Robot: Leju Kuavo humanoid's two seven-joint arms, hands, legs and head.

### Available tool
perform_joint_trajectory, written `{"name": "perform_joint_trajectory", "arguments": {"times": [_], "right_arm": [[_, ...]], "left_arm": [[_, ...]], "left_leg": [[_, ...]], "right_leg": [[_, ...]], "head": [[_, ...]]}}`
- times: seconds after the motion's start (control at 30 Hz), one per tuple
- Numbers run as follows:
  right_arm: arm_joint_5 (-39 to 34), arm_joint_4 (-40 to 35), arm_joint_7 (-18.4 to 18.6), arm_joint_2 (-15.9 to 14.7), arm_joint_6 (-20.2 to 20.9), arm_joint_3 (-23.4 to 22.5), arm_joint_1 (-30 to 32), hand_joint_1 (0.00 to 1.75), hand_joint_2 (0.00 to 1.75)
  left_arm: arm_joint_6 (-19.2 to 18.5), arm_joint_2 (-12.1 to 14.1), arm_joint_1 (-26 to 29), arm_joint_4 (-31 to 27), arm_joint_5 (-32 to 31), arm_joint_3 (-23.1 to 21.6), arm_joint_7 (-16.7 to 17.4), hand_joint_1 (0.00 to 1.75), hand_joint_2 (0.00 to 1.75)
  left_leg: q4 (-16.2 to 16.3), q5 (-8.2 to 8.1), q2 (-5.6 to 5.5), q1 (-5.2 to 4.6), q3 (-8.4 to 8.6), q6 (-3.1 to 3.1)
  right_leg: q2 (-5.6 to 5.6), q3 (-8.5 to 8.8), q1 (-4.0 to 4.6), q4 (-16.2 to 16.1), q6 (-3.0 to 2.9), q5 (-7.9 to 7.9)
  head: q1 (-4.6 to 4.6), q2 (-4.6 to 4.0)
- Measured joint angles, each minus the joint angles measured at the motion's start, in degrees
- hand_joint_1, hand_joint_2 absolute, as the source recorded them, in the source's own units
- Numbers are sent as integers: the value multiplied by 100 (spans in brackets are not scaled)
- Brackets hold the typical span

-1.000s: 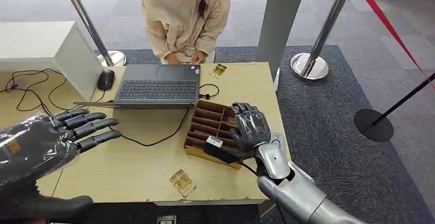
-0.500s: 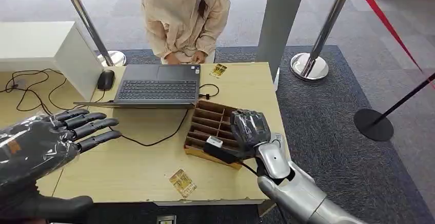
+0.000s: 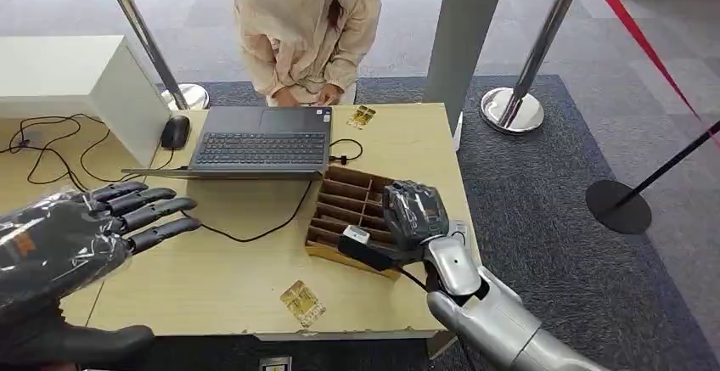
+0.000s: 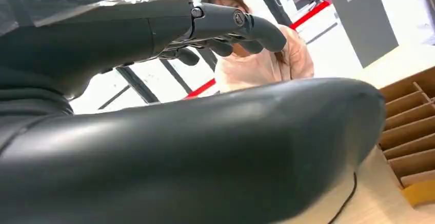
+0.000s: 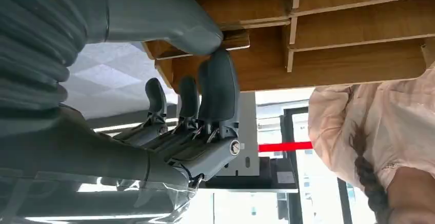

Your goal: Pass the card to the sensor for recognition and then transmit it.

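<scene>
Card (image 5: 233, 39) touched only at its edge by right hand (image 3: 413, 211) in the divided box (image 3: 344, 205), long axis along a slot. Left hand (image 3: 81, 235) spread, holding nothing.

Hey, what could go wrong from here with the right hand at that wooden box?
1. The right hand curls into the brown wooden divided box and seems to touch a thin tan piece only at its edge; it might slip.
2. Lifting could knock the small black wrist camera just beside the thumb against the box.
</scene>
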Motion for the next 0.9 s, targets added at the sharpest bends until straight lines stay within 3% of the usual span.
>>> {"name": "perform_joint_trajectory", "arguments": {"times": [0.2,0.33,0.37,0.43,0.47,0.5,0.9], "right_arm": [[-2,2,0,0,-2,0,-1,115,175],[0,2,0,0,-2,0,-1,103,175],[0,0,0,0,-2,0,-1,93,175],[0,2,0,0,0,0,-1,42,175],[0,2,0,-2,0,0,-1,5,175],[2,0,0,-2,0,0,-1,0,175],[142,-33,92,0,13,2,-6,0,175]], "left_arm": [[37,0,0,11,66,-7,2,0,0],[44,0,0,15,81,-9,2,0,0],[44,0,0,17,81,-9,2,0,0],[44,0,0,20,94,-9,2,0,0],[46,0,0,22,98,-9,2,0,0],[48,0,0,22,101,-9,2,0,0],[87,0,-17,61,223,-20,4,0,0]], "left_leg": [[0,0,0,0,-1,0],[0,0,0,0,-1,0],[0,0,0,0,-1,0],[0,0,0,0,-1,0],[0,0,0,0,-1,0],[0,0,0,0,-2,0],[0,0,0,0,-3,0]], "right_leg": [[0,-1,0,0,0,0],[0,-1,0,0,0,0],[0,0,0,0,0,0],[0,-1,0,0,0,0],[0,-1,0,0,0,0],[0,-1,0,0,0,0],[0,-2,0,0,0,0]], "head": [[-2,0],[0,0],[0,0],[0,0],[0,0],[0,0],[-2,0]]}}
